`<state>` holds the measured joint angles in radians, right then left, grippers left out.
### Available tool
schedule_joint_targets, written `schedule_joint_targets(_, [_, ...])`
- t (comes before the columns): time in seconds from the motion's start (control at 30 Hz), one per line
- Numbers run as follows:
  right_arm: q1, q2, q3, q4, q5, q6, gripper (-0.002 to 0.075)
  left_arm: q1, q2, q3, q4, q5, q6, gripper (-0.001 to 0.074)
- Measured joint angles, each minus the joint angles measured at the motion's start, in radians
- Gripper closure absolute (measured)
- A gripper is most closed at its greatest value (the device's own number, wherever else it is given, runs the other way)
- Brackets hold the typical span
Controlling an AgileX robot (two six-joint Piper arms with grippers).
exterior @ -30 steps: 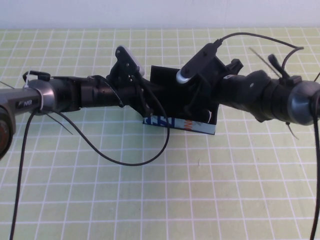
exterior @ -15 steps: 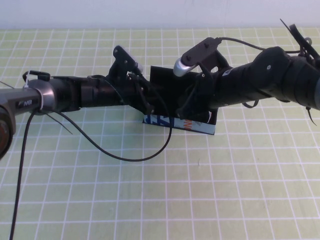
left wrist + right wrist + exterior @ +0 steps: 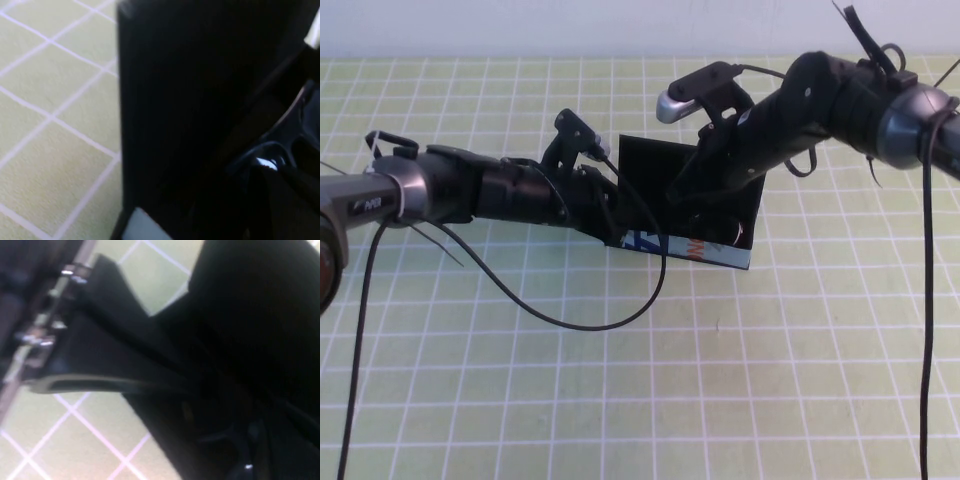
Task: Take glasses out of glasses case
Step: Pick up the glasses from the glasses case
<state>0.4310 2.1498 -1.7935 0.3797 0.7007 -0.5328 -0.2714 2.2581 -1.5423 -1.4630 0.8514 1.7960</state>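
Note:
The glasses case (image 3: 722, 205) is a black box at the middle of the table. Its lid (image 3: 655, 160) stands open at the back and its white printed strip (image 3: 705, 252) faces front. My left gripper (image 3: 612, 218) is at the case's left end, against its wall. My right gripper (image 3: 692, 200) reaches down from the back right into the open case. The glasses show as a glossy black frame inside the case in the left wrist view (image 3: 280, 145) and dimly in the right wrist view (image 3: 242, 460). In the high view the arms mostly hide them.
The table is covered by a green mat with a white grid (image 3: 770, 350). A black cable (image 3: 570, 322) from the left arm loops over the mat in front of the case. A pale wall (image 3: 520, 25) runs along the back edge.
My right arm has swung toward the back right, so it now slants down into the case more steeply. My left arm has dipped slightly. The case has stayed in place.

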Motion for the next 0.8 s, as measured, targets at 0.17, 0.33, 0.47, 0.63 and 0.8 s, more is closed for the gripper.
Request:
schedule_joint_targets(0.17, [-0.032,0.066,-0.132,-0.030,0.136,0.018,0.0742,0.000,-0.017,0.000,0.047,0.019,-0.061,0.0738])
schedule_joint_targets(0.33, [-0.042,0.094,-0.213,-0.076,0.253,0.025,0.0742,0.000,-0.018,0.000,0.060,0.056,-0.116,0.0738])
schedule_joint_targets(0.47, [-0.052,0.098,-0.245,-0.103,0.305,0.025,0.0742,0.000,-0.018,0.000,0.072,0.070,-0.147,0.0738])
schedule_joint_targets(0.63, [-0.066,0.100,-0.269,-0.124,0.303,0.025,0.0742,0.000,-0.018,0.000,0.081,0.083,-0.183,0.0738])
schedule_joint_targets(0.8, [-0.066,0.128,-0.277,-0.130,0.283,0.025,0.0742,0.000,-0.018,0.000,0.085,0.111,-0.195,0.0738])
